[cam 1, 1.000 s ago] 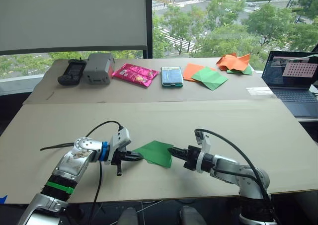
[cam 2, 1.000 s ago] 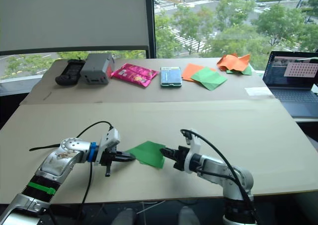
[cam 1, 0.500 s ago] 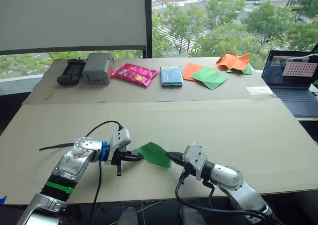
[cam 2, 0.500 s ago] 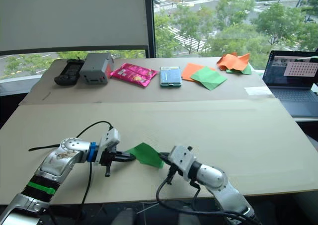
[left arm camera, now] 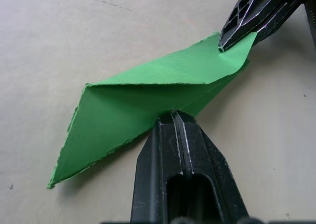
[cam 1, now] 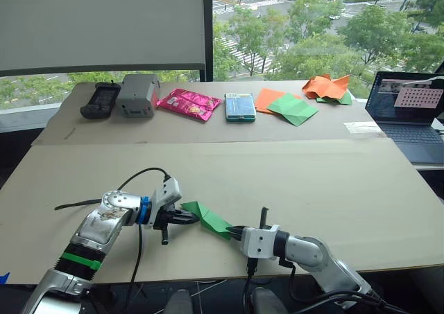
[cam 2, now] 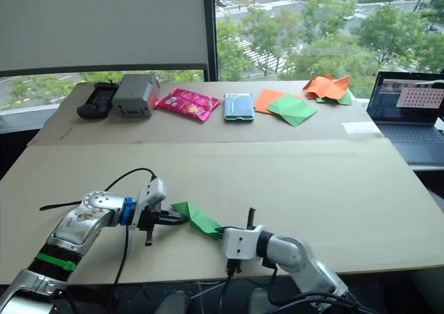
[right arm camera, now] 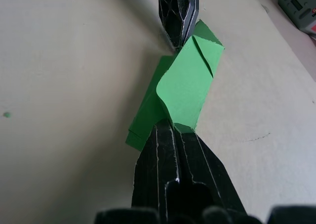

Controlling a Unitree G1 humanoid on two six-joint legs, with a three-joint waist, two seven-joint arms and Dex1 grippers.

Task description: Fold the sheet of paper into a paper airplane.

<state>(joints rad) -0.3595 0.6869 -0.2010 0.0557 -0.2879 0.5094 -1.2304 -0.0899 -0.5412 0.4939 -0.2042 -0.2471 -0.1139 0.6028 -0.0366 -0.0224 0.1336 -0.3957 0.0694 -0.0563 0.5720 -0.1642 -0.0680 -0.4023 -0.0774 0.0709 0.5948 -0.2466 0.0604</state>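
Observation:
The sheet of paper (cam 1: 208,219) is bright green and folded into a narrow, layered wedge. It is held just above the near part of the tan table (cam 1: 319,182). My left gripper (cam 1: 190,218) is shut on its left edge; in the left wrist view the gripper (left arm camera: 173,116) pinches the long folded edge of the paper (left arm camera: 143,110). My right gripper (cam 1: 233,231) is shut on the opposite corner, and in the right wrist view the gripper (right arm camera: 171,127) clamps a curled flap of the paper (right arm camera: 183,85). The two grippers face each other a paper's width apart.
Along the far table lie a black controller (cam 1: 100,100), a grey box (cam 1: 137,95), a pink snack bag (cam 1: 188,104), a small blue-topped box, flat orange and green sheets (cam 1: 287,106) and a crumpled orange paper shape (cam 1: 327,86). A laptop (cam 1: 409,110) stands at the right edge.
My right arm has swung down toward the table's front edge and rolled its wrist, turning the paper from a broad flat shape into a narrow folded wedge. The left gripper has stayed in place.

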